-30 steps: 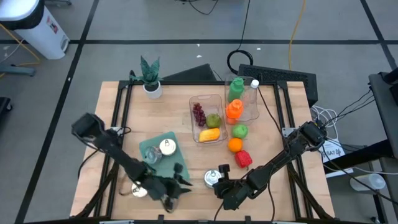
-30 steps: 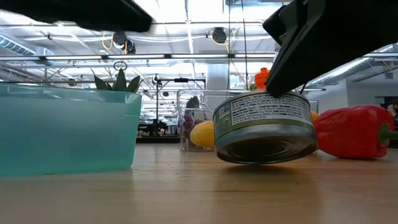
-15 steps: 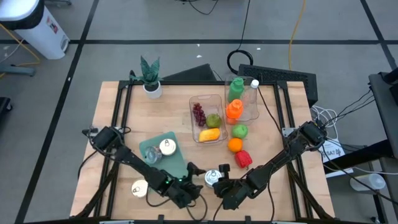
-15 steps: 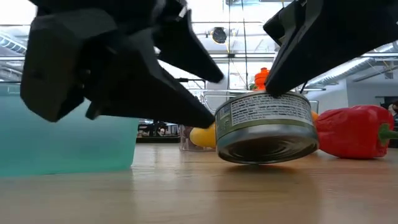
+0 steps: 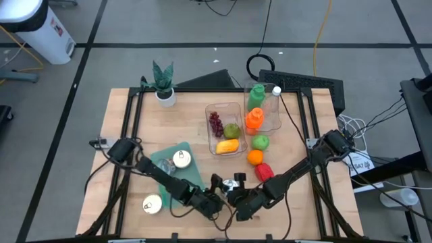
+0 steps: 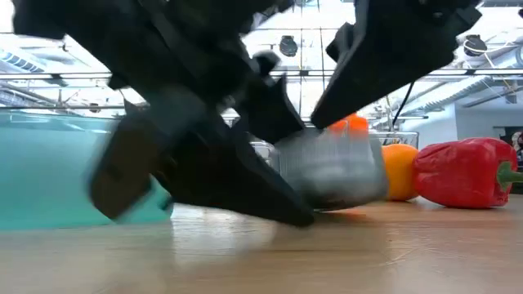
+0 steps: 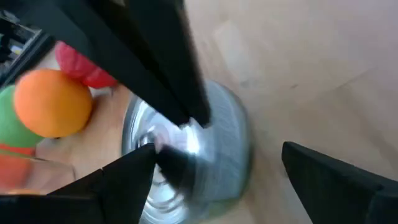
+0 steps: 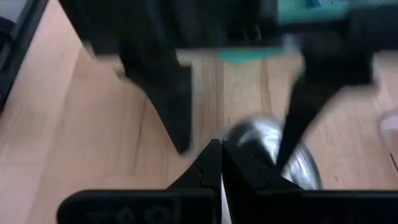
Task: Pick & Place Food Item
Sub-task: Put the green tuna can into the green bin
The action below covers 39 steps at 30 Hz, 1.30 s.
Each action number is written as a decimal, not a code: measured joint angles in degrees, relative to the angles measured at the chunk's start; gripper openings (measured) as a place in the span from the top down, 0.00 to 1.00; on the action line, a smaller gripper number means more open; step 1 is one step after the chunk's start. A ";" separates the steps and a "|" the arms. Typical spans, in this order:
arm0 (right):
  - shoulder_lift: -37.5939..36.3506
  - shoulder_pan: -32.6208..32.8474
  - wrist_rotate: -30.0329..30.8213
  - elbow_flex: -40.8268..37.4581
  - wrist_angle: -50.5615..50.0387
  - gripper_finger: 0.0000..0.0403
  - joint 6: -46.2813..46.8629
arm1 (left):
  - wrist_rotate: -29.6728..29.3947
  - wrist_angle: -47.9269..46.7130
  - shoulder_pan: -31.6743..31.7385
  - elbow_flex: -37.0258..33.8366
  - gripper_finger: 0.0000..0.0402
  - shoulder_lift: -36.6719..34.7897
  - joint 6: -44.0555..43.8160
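Straddling tin can (image 7: 186, 155): left gripper (image 5: 221, 190) fingers spread; label blurred, unreadable.

The can (image 7: 186, 162) between the left gripper's (image 7: 211, 162) matt black fingers (image 7: 112, 186) was wrapped in a printed label, its lid mirror-bright. The table (image 5: 121, 121) under them was pale, smooth wood with visible grain. Beyond the fingertips, the red pepper (image 6: 462, 173) looked glossy and the orange (image 7: 53, 102) matt.

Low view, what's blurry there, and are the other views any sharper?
Low view: the can and the left gripper are smeared by motion, while the red pepper is crisp. Left wrist view: the can is soft. Right wrist view: blurred throughout. High view: sharp.
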 joint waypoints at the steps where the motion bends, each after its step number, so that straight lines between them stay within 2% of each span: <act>1: 0.00 -0.32 -0.70 0.00 0.67 1.00 -0.19 | 0.24 0.91 0.42 0.01 0.10 0.90 0.23; 4: -0.09 -0.74 -1.58 0.02 1.81 1.00 -0.39 | -4.05 2.69 0.53 0.14 0.09 2.37 0.54; 7: -0.09 -0.82 -2.03 0.02 1.71 1.00 -0.63 | -4.15 3.10 1.10 0.14 0.12 2.61 -0.19; 10: -0.09 -0.93 -1.96 0.02 1.73 1.00 -0.60 | -0.76 2.63 1.66 0.12 0.21 2.61 -0.27; 15: -0.09 -0.93 -1.91 0.02 -0.38 1.00 -2.79 | -0.46 2.14 1.67 0.05 0.37 2.82 -1.48; 24: -1.99 1.43 -2.57 -0.04 -7.08 1.00 -7.32 | -0.36 0.94 1.57 0.05 0.52 2.61 -3.34; 28: -1.99 3.01 -5.15 0.00 -8.91 0.96 -7.76 | -0.07 0.96 1.58 0.05 0.52 2.58 -3.53; 31: -1.08 3.09 -4.58 0.00 -8.55 0.85 -7.66 | 0.19 0.88 1.58 0.05 0.48 2.61 -3.49; 36: 0.80 3.17 0.93 0.02 -9.00 0.66 -9.78 | 0.60 0.91 1.54 0.00 0.39 2.64 -3.82; 39: 2.55 2.55 1.03 -0.05 -9.88 0.59 -10.69 | 0.74 0.99 1.54 -0.01 0.35 2.66 -3.97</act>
